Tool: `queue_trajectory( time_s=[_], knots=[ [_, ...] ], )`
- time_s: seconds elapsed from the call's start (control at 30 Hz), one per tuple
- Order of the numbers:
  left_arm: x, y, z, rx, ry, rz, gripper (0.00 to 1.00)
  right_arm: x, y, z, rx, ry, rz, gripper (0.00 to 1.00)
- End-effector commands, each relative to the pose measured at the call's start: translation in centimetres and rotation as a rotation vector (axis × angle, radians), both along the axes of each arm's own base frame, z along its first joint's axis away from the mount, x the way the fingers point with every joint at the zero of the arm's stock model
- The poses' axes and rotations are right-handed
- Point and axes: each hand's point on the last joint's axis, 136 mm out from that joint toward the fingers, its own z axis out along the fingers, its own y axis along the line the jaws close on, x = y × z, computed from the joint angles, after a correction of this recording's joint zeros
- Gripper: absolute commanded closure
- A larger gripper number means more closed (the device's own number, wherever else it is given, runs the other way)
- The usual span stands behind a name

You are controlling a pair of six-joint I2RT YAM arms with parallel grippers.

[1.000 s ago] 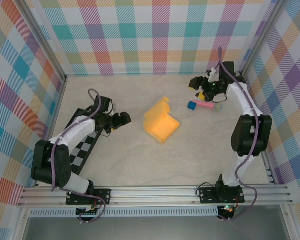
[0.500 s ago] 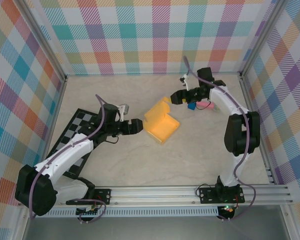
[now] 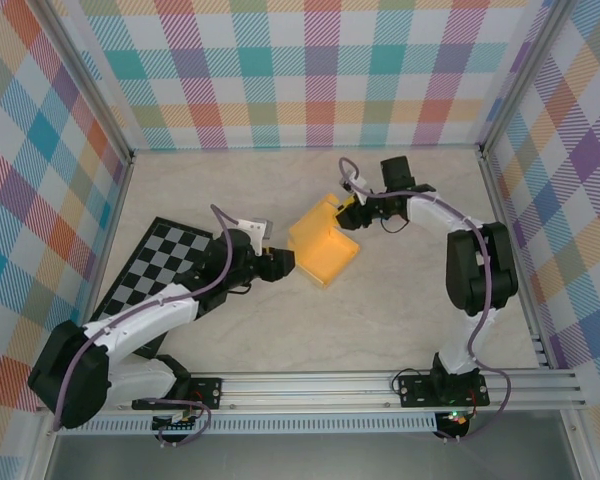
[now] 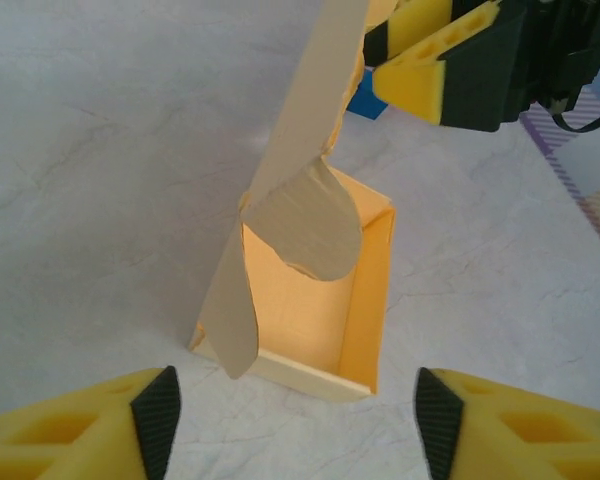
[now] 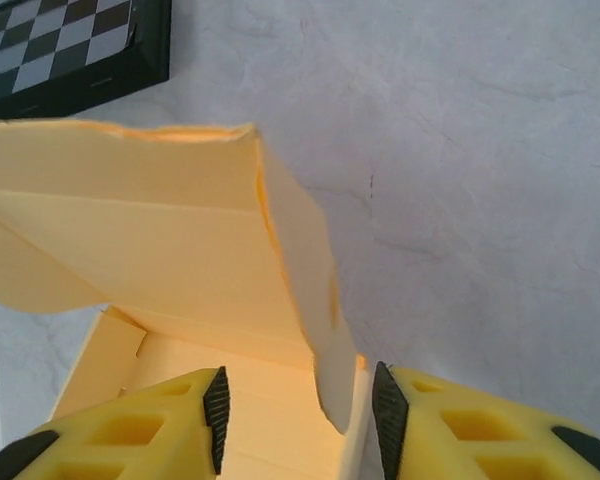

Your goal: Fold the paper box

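Note:
The paper box (image 3: pixel 323 247) is yellow-orange card, standing half formed in the middle of the table with its lid flap raised. My left gripper (image 3: pixel 286 263) sits just off its left edge. In the left wrist view the box (image 4: pixel 315 300) lies a little ahead of the left gripper (image 4: pixel 295 430), whose jaws are open with bare table between them. My right gripper (image 3: pixel 351 211) is at the box's back right corner. Through the right wrist camera a side flap (image 5: pixel 315 300) hangs between the jaws of the right gripper (image 5: pixel 302 415), close to the right pad (image 5: pixel 387 412) but apart from both pads.
A black-and-white checkered board (image 3: pixel 148 272) lies at the left under the left arm, its corner (image 5: pixel 65 50) also in the right wrist view. A blue piece (image 4: pixel 364 103) lies behind the box by the right gripper. Plaid walls close three sides.
Both arms have swung in to the box, the left from the board and the right from the back right corner. Both pairs of jaws have narrowed.

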Motion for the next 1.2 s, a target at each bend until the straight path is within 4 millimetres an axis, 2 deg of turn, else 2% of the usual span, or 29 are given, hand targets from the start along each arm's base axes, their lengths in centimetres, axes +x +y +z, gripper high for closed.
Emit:
queue_trajectory(
  time_s=[0.0, 0.13, 0.2, 0.27, 0.37, 0.43, 0.57, 0.63, 0.83, 1.03, 1.17],
  knots=[
    [1.4, -0.6, 0.4, -0.021, -0.084, 0.052, 0.44, 1.0, 0.8, 0.1, -0.001, -0.116, -0.009, 0.63],
    [1.9, -1.0, -0.4, -0.015, -0.087, 0.074, 0.48, 1.2, 0.7, -0.3, -0.030, -0.178, -0.048, 0.65],
    [2.3, -0.5, -0.9, 0.009, -0.081, 0.109, 0.60, 1.2, 0.6, -0.4, -0.038, -0.203, -0.082, 0.73],
    [3.1, 0.5, -1.5, 0.047, -0.068, 0.181, 0.65, 1.0, 0.8, -0.5, -0.052, -0.231, -0.121, 0.79],
    [4.0, 0.9, -1.1, 0.058, -0.099, 0.228, 0.61, 1.2, 0.3, -0.3, -0.080, -0.258, -0.254, 0.85],
    [4.7, 1.2, -0.6, 0.072, -0.121, 0.259, 0.56, 1.7, -1.1, -0.2, -0.091, -0.265, -0.390, 0.93],
    [5.9, 0.6, 0.4, 0.107, -0.164, 0.236, 0.48, 1.6, -3.3, 0.4, -0.047, -0.252, -0.590, 0.99],
    [6.5, 0.3, 0.5, 0.122, -0.162, 0.226, 0.47, 1.3, -3.9, 0.6, -0.008, -0.242, -0.648, 0.99],
    [9.0, -1.4, -0.8, 0.161, -0.085, 0.129, 0.54, 0.2, -5.4, 0.7, 0.006, -0.225, -0.729, 0.99],
    [10.7, -2.7, -1.7, 0.131, -0.024, 0.101, 0.53, -1.5, -7.4, -1.4, -0.048, -0.175, -0.927, 1.00],
    [10.8, -2.3, -1.3, 0.099, -0.024, 0.122, 0.49, -2.2, -7.6, -2.7, -0.028, -0.120, -0.963, 0.87]
  ],
)
